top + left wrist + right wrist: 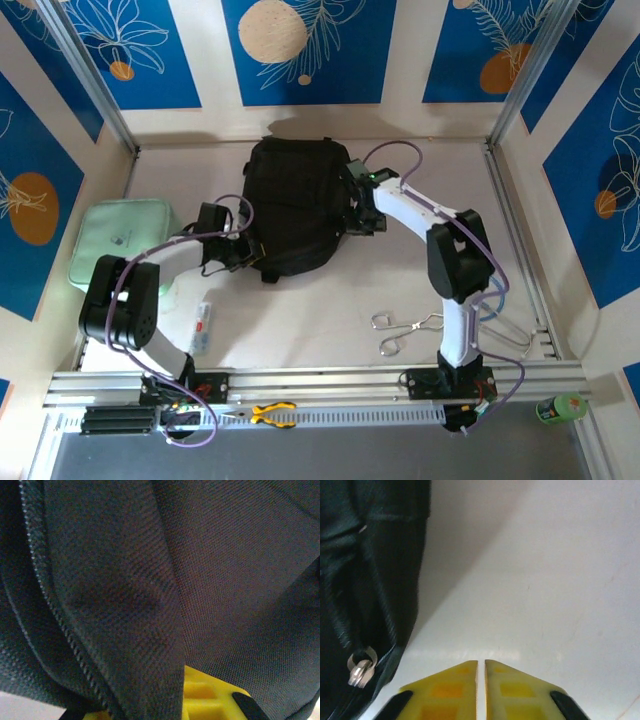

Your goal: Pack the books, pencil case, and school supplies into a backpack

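**Where the two hands (238,250) (481,667) flank it, the backpack (295,205) lies at mid-tabletop (330,320)**

Though pale and smooth, the tabletop carries little besides the backpack, a large black soft bag lying flat toward the far side, rounded at its near end and narrowing toward the arms. Its cloth is a fine, tight weave, and the left wrist view shows it in hanging folds with a corded seam running down one of them. Well to the left, beside the left arm's elbow, sits a mint-green pouch (125,240), a soft rounded square.

The left hand is at the backpack's near left edge. Its yellow fingers (202,697) show beneath a fold of the black cloth that drops between them, so it is closed on the backpack. The right hand is at the bag's right edge, low over bare tabletop with the backpack's side just to its left. Its yellow fingers are drawn to a hairline slit and hold nothing.

Near the right arm's base lie metal tongs (405,330) with looped handles, thin and shiny. Smallest is a silvery zip pull (360,667) hanging from the bag's side, close beside the right hand but apart from it.
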